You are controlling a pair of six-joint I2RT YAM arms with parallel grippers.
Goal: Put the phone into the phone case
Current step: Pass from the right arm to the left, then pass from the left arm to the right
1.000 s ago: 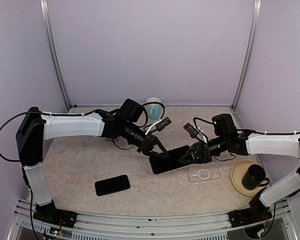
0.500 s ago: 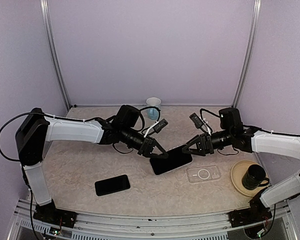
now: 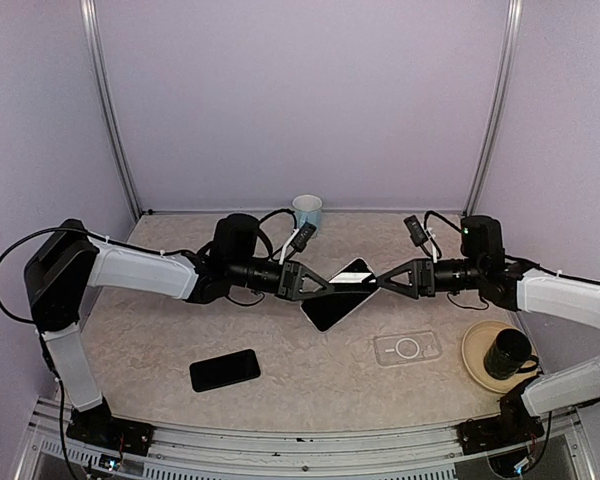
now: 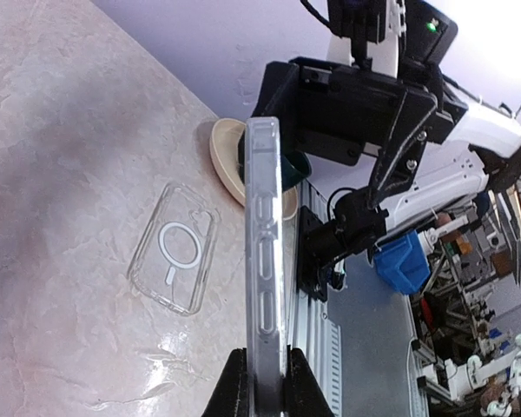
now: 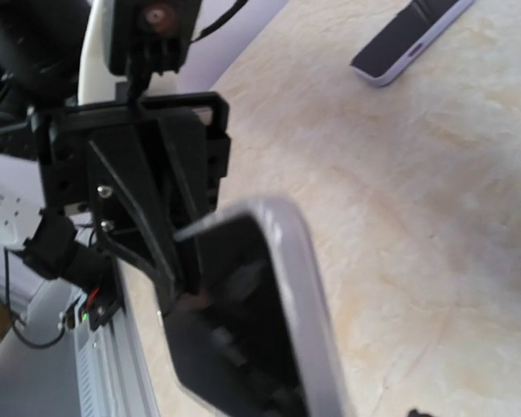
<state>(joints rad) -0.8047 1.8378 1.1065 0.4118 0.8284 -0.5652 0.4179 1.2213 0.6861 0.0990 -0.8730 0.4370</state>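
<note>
A dark phone [image 3: 340,300] with a grey rim hangs tilted above the middle of the table. My left gripper [image 3: 325,283] is shut on its left end, and in the left wrist view the phone [image 4: 265,243] stands edge-on between the pads [image 4: 230,382]. My right gripper [image 3: 380,282] faces the phone's other end, open, its jaws not gripping it. The phone [image 5: 243,321] fills the bottom of the right wrist view. The clear phone case [image 3: 407,348] with a white ring lies flat on the table, below and to the right of the phone, also seen as the case [image 4: 169,259].
A second black phone [image 3: 225,370] lies flat near the front left. A tan plate [image 3: 473,352] with a black mug [image 3: 507,352] sits at the right edge. A blue and white cup [image 3: 306,212] stands at the back wall.
My right gripper let go of the phone, opened and drew back to the right. The left gripper kept the phone and turned it more on edge.
</note>
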